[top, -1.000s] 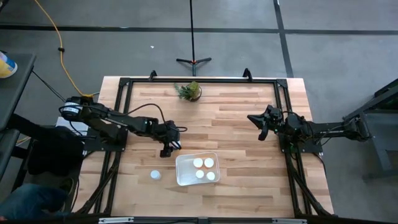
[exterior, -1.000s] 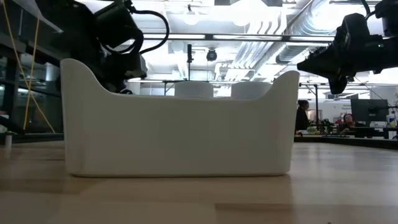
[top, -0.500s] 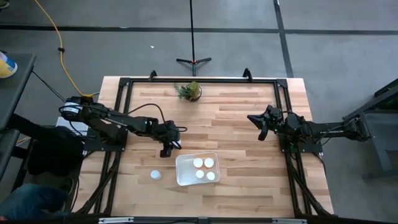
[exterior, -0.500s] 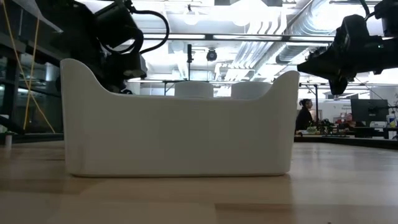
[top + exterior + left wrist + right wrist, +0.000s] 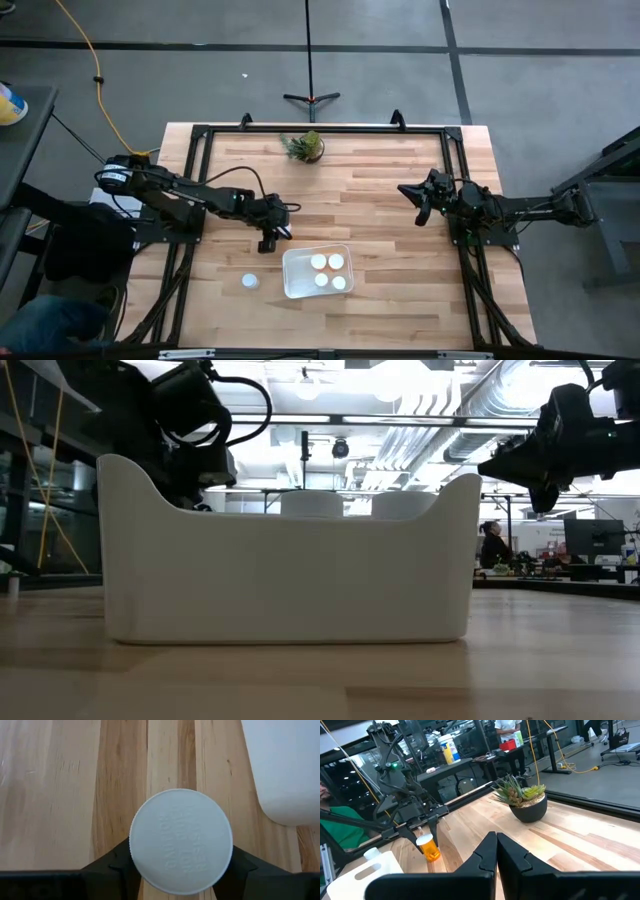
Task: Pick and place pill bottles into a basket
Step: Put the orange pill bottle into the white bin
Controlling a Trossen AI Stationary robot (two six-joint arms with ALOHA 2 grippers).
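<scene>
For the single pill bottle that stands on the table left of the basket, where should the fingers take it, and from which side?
Likely from straight above: the loose pill bottle stands upright, white cap up, apart from the basket. Close the fingers on opposite sides of its round body or cap.

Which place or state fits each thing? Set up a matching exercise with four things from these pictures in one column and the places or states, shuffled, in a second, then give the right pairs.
Things
1. left gripper
2. right gripper
3. potted plant
4. basket

Places or states
A. at the table's far edge
B. holds four white-capped pill bottles
C. shut on a pill bottle, above the table beside the basket
D. shut and empty, at the table's right side

Pairs: 1-C, 2-D, 3-A, 4-B
</scene>
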